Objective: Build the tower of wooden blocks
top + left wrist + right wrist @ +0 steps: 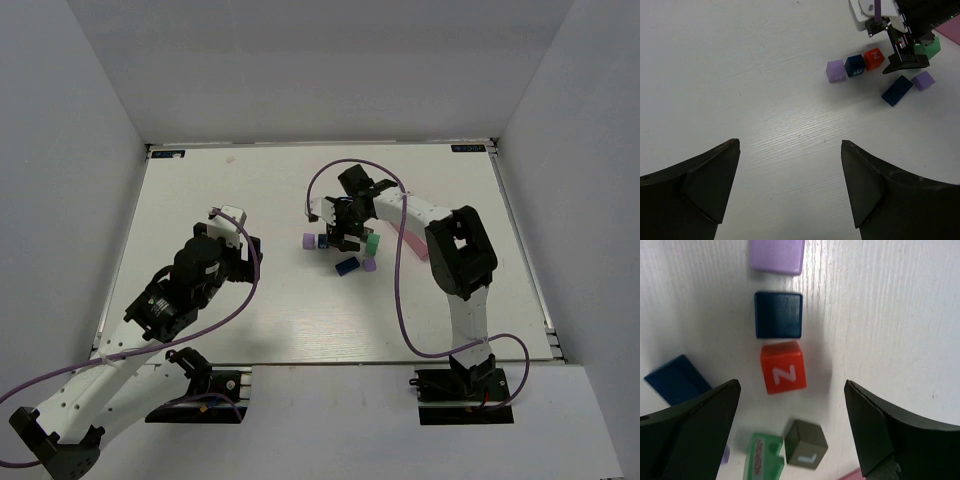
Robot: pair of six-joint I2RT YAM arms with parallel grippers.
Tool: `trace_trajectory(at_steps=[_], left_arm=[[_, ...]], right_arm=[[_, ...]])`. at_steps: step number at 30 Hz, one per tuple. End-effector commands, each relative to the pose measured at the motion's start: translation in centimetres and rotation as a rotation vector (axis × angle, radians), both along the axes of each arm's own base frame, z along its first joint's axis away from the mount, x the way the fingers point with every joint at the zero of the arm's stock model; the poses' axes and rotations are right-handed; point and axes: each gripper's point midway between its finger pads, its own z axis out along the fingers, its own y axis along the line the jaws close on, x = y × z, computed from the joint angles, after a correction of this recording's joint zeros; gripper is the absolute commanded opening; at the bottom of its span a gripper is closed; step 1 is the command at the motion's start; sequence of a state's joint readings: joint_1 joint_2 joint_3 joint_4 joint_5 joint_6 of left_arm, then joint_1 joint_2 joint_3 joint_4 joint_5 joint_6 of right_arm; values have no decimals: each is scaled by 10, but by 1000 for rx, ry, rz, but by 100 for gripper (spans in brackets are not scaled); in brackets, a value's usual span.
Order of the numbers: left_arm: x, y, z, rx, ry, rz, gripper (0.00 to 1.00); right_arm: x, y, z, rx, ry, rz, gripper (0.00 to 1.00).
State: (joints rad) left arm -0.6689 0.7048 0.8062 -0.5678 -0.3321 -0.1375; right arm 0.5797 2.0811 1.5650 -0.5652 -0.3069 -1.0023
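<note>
The blocks lie loose on the white table, none stacked. In the right wrist view a lilac block (778, 255), a dark blue cube (778, 314) and a red cube (783, 366) with a white letter form a row. A blue brick (677, 380), a green brick (762, 457) and an olive cube (806, 444) lie around them. My right gripper (792, 384) is open and empty, hovering over the red cube (338, 238). My left gripper (790, 144) is open and empty over bare table, well short of the lilac cube (835, 70) and the blue brick (897, 90).
A pink tray (410, 240) lies just right of the blocks, under the right arm. A small lilac block (923, 80) sits beside the blue brick. White walls close in the table on three sides.
</note>
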Motion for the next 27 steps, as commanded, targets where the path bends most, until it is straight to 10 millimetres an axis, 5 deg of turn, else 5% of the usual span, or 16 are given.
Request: trace_trajectory(at_steps=[1, 7, 13, 20, 23, 27], left_arm=[[1, 4, 2, 1, -14, 13, 92], [1, 4, 2, 1, -14, 13, 92], [2, 3, 4, 3, -23, 10, 93], [1, 2, -1, 6, -14, 1, 93], [1, 2, -1, 6, -14, 1, 93], [0, 1, -1, 3, -12, -7, 93]], right_arm=[[5, -5, 43, 52, -87, -10, 90], [-10, -16, 65, 71, -113, -13, 90], [-29, -13, 114, 208, -191, 19, 90], [-75, -16, 83, 216, -81, 209, 90], [-93, -16, 78, 239, -92, 331, 80], [-102, -12, 76, 255, -63, 415, 47]])
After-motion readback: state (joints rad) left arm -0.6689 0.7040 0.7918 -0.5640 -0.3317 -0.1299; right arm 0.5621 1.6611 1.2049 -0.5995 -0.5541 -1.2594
